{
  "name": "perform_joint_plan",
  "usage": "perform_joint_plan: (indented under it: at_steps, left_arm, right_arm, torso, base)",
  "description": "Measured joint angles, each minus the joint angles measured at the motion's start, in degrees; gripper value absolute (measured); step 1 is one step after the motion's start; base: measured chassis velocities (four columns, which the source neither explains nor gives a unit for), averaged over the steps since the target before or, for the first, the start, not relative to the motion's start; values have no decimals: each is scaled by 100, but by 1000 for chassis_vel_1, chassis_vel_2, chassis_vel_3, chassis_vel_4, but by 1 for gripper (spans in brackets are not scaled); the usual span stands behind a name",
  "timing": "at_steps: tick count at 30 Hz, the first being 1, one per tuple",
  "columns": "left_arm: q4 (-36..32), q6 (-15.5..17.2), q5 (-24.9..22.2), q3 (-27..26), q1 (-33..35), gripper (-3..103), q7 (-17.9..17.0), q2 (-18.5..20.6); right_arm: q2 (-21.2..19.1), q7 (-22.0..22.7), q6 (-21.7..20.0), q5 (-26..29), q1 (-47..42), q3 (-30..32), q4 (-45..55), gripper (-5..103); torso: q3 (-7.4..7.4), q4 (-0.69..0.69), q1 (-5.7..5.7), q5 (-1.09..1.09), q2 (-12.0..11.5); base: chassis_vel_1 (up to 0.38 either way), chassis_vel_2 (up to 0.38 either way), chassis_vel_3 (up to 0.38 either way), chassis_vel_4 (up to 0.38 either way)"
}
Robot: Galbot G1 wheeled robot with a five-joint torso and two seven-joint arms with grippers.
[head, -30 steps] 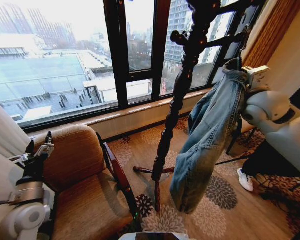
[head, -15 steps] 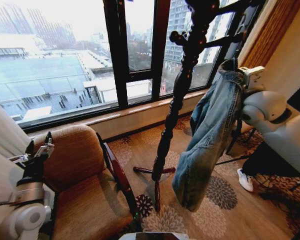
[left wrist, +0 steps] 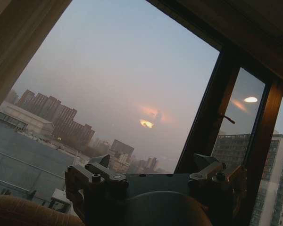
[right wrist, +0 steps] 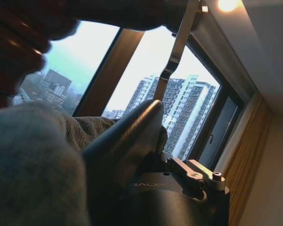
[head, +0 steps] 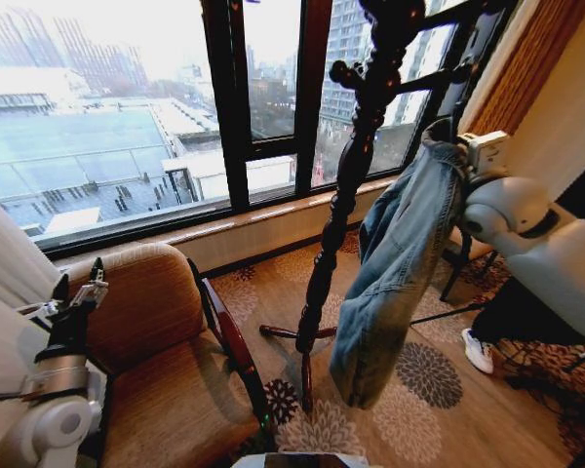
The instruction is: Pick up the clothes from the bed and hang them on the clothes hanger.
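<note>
A blue denim jacket hangs full length from my right gripper, which is shut on its collar, high at the right. It sits just right of the dark turned-wood coat stand. In the right wrist view a dark finger presses on the jacket's fabric. The clothes hanger's slim metal hook rises from the collar toward the stand's arm; the rest of the hanger is hidden. The bed is out of view. My left gripper points up, open and empty, over the armchair at the lower left, facing the window.
A brown armchair with wooden arms stands at the lower left. The stand's feet spread over patterned carpet. A large window and its sill run behind. A tripod leg and a white shoe are at the right.
My right arm has shifted slightly left with the jacket, which now hangs closer to the coat stand's post. The left arm has stayed still.
</note>
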Motion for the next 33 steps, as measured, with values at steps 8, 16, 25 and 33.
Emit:
perform_joint_plan:
  at_steps: [8,16,25,33]
  left_arm:
    - [48,-20,-14,-37,-3,100,4,12]
    - [88,-23,-17,-37,-25,100,7,30]
    - [103,-23,-14,0,-39,100,11,53]
    - [104,-23,-8,-3,-27,100,11,31]
  right_arm:
    - [215,9,-4,23,459,-456,-73,20]
    - [330,14,-3,23,601,-622,-171,20]
    - [459,-34,77,20,586,-687,-411,20]
    - [537,-119,182,8,590,-723,-631,20]
  torso:
    - [1,1,1,-1,0]
    - [0,0,0,-1,0]
    - [-1,0,0,-1,0]
    - [-1,1,0,-2,1]
  base:
    - [0,0,0,0]
    - [0,0,0,0]
    - [0,0,0,0]
    - [0,0,0,0]
